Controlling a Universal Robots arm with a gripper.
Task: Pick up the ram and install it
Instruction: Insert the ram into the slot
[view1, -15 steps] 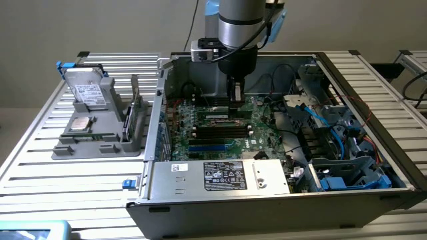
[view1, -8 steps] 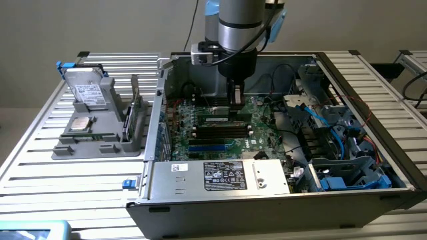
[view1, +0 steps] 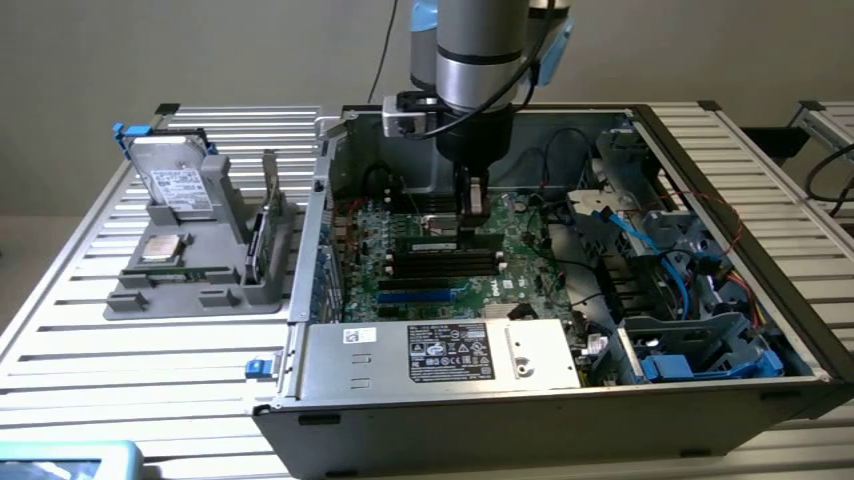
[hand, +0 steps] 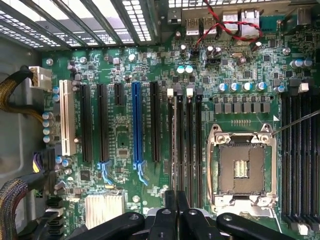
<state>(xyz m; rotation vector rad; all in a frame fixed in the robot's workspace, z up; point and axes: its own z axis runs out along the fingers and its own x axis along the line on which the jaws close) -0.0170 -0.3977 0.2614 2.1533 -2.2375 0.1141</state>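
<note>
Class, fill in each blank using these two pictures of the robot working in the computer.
1. The gripper stands at the ram, inside the open computer ____.
2. Besides black slots and one white slot, the motherboard has one long slot coloured ____.
3. The grey tray of parts sits outside it, on the exterior view's ____.
Missing words: case; blue; left.

I see a green motherboard (hand: 125, 135), one blue slot (hand: 135, 125), one white slot (hand: 65, 117), and my black gripper (hand: 176, 199).
</note>
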